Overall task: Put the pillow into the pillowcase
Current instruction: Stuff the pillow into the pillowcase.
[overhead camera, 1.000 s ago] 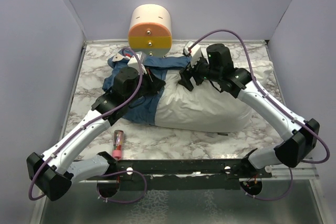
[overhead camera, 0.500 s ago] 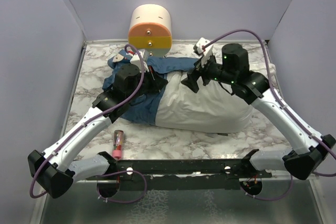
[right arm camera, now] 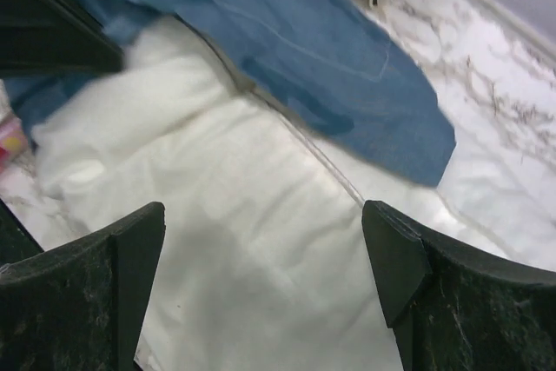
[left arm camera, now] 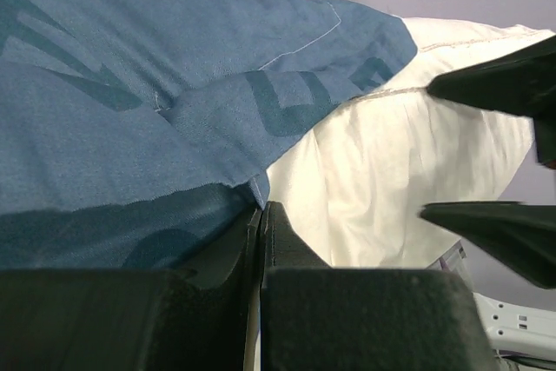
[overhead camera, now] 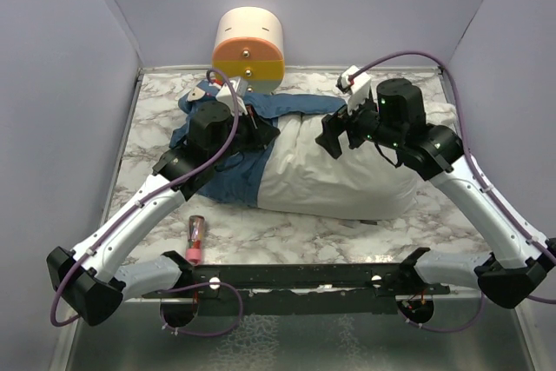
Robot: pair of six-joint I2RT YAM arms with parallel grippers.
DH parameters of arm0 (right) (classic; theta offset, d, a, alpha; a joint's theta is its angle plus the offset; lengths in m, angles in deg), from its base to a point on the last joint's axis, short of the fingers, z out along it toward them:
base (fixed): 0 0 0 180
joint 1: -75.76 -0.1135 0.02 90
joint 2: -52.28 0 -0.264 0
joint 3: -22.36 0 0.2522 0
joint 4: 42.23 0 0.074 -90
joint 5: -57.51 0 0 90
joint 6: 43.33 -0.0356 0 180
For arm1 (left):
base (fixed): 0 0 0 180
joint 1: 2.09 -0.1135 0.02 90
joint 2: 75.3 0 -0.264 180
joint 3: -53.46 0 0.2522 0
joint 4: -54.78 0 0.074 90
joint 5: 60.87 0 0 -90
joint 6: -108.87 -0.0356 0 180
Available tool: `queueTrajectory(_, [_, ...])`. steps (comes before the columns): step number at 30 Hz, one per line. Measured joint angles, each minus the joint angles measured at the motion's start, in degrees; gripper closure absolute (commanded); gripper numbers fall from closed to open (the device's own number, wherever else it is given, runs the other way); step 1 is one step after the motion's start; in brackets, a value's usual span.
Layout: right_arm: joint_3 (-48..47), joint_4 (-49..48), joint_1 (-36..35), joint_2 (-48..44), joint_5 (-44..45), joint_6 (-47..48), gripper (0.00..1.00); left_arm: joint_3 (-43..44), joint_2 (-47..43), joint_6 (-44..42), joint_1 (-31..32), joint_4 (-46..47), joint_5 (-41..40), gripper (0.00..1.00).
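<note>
Pillow (overhead camera: 339, 175): white and plump. It lies flat on the worktop (overhead camera: 287, 230), centre to right, long side running left to right. Most of its surface is uncovered.
Pillowcase (overhead camera: 228, 175): blue cloth with darker blue print, rumpled on the worktop at the pillow's left end. It covers that end, and a strip of it runs along the pillow's far edge towards the right. Most of the pillow lies outside it.
Left end effector (left arm camera: 261, 215): my fingers are pressed together and pinch an edge of the pillowcase where the blue cloth meets the white pillow. The cloth bunches up in folds above the pinch.
Right end effector (right arm camera: 265, 249): my fingers (right arm camera: 122, 267) are spread wide with nothing between them. They point mostly sideways, to the left, over the middle of the pillow, just beside the pillowcase edge. I cannot tell whether the fingertips touch the pillow.
Relation of the two: in the left wrist view the tips of my right end effector show near my left one, the pillow lying under both.
Cylinder (overhead camera: 249, 49): cream with an orange and yellow face. It stands at the back of the worktop, just behind the pillowcase's far edge.
Tube (overhead camera: 195, 239): small, pink and red. It lies on the worktop at front left, beside my left arm and apart from the pillowcase.
</note>
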Motion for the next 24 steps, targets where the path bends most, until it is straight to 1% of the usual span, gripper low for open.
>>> queueTrajectory(3, [3.4, 1.6, 0.1, 0.2, 2.9, -1.0, 0.05, 0.3, 0.3, 0.0, 0.0, 0.0, 0.3, 1.00])
queueTrajectory(4, [4.4, 1.8, 0.3, 0.4, 4.4, -1.3, 0.11, 0.3, 0.4, 0.0, 0.0, 0.0, 0.4, 1.00])
queueTrajectory(6, [6.0, 1.7, 0.4, 1.2, 4.7, -1.3, 0.27, 0.3, 0.4, 0.0, 0.0, 0.0, 0.8, 1.00])
queueTrajectory(7, [7.1, 0.6, 0.5, 1.5, 4.9, -1.2, 0.43, 0.3, 0.4, 0.0, 0.0, 0.0, 1.0, 1.00])
queueTrajectory(8, [7.9, -0.1, 0.6, 1.7, 4.9, -1.4, 0.61, 0.3, 0.4, 0.0, 0.0, 0.0, 1.1, 1.00])
queueTrajectory(9, [8.8, -1.1, 0.7, 2.1, 4.8, -1.2, 0.73, 0.3, 0.4, 0.0, 0.0, 0.1, 1.2, 1.00])
queueTrajectory(10, [9.4, -1.9, 0.7, 2.4, 4.6, -1.5, 0.81, 0.3, 0.4, 0.0, 0.0, 0.1, 1.3, 1.00])
queueTrajectory(12, [10.5, -4.0, 0.8, 3.1, 3.5, -1.7, 0.93, 0.3, 0.5, 0.2, -0.1, 0.5, 1.4, 1.00])
queueTrajectory(14, [11.6, -6.5, 1.1, 3.8, 1.5, -2.2, 0.98, 1.2, 1.4, 0.4, -0.1, 1.0, 1.7, 1.00])
queueTrajectory(15, [11.8, -7.3, 1.2, 4.0, 1.0, -2.6, 0.99, 1.8, 2.1, 0.5, -0.2, 1.2, 1.9, 1.00])
queueTrajectory(20, [10.9, -13.4, 2.4, 5.1, -1.4, -5.0, 0.99, 8.7, 8.1, 1.0, -0.9, 1.5, 3.1, 1.00])
queueTrajectory(21, [9.9, -13.8, 2.5, 5.6, -1.4, -5.4, 0.99, 9.5, 8.7, 1.0, -1.0, 1.4, 3.2, 1.00])
queueTrajectory(24, [4.9, -15.4, 2.9, 8.3, -0.8, -5.8, 0.99, 16.5, 13.9, 1.2, -1.5, 1.1, 3.8, 1.00])
